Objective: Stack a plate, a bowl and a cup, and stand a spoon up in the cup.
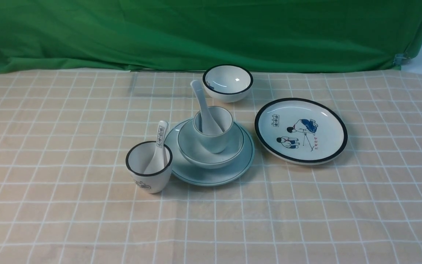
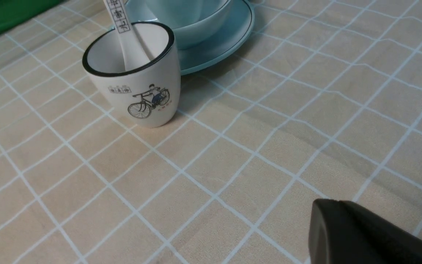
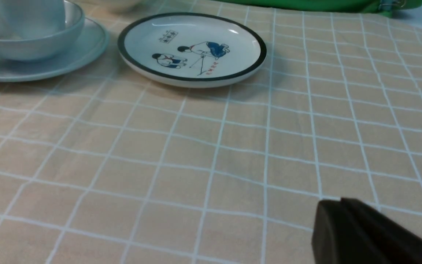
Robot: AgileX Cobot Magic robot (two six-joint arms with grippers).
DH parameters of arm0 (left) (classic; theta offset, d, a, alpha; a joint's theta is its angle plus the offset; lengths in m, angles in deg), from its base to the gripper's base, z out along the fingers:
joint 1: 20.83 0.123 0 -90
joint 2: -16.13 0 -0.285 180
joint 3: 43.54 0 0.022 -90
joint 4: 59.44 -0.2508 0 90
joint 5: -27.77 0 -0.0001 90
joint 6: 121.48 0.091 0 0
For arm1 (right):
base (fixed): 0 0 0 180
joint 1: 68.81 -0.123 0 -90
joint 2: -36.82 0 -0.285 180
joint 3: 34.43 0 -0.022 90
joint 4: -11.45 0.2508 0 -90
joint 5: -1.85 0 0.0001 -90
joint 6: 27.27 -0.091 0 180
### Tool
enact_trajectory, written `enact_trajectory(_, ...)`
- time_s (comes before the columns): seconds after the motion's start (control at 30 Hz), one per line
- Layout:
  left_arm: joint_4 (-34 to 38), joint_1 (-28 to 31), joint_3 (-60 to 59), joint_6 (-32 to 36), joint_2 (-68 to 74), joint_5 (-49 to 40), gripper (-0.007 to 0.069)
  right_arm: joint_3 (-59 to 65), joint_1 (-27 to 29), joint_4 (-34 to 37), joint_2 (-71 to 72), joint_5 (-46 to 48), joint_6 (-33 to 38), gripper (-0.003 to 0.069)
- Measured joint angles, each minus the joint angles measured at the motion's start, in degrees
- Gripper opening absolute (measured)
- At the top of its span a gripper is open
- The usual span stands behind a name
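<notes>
Pincers, our left pincer (image 2: 328, 216) and right pincer (image 3: 333, 216), sit closed together, empty, clear of the plate (image 1: 211, 176).

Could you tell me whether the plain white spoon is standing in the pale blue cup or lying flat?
Standing. The plain white spoon has its scoop inside the pale blue cup, handle leaning up over the rim.

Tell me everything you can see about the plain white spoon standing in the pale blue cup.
The plain white spoon looks like glossy ceramic, soup-style, with a long unmarked handle. Its scoop end sits down inside the pale blue cup, and the handle leans up and to the robot's left, past the cup's rim toward the back of the table. It touches only the cup, as far as the front view shows. That cup stands in the blue-grey bowl. No pincer is near it.
</notes>
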Motion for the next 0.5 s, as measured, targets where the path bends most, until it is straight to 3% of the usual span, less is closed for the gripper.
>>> enact_trajectory(0.3, 0.0, 0.0, 0.0, 0.0, 0.0, 0.0, 0.0001, 0.0, 0.0, 0.0, 0.0, 0.0, 0.0, 0.0042)
enact_trajectory(0.5, -20.7, 0.0, 0.0, 12.7, 0.0, -1.5, 0.0003, 0.0, 0.0, 0.0, 0.0, 0.0, 0.0, 0.0056)
